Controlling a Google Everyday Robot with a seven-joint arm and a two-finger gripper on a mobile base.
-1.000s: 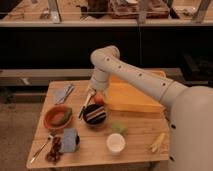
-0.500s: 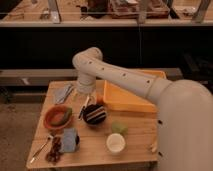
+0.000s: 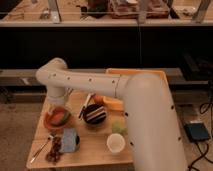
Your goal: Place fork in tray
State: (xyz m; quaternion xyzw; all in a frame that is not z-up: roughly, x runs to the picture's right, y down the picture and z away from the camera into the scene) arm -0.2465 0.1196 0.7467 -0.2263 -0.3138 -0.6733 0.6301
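The fork (image 3: 40, 149) is a thin pale utensil lying at the table's front left corner. The tray (image 3: 145, 73) is a yellow-orange bin at the back right of the table, mostly hidden behind my white arm. My arm sweeps from the right across the tray and bends down at the left. My gripper (image 3: 59, 101) hangs at the table's back left, just above the far rim of the round orange bowl (image 3: 57, 118), well away from the fork.
A dark striped bowl (image 3: 94, 114) sits mid-table with a dark-handled utensil (image 3: 85, 106) beside it. A white cup (image 3: 116, 143) and a green item (image 3: 118, 128) are at the front. A blue object (image 3: 69, 140) and a dark lump (image 3: 54, 148) lie near the fork.
My arm has swung left across the table, from above the striped bowl to the back left by the orange bowl. The objects on the table have not moved.
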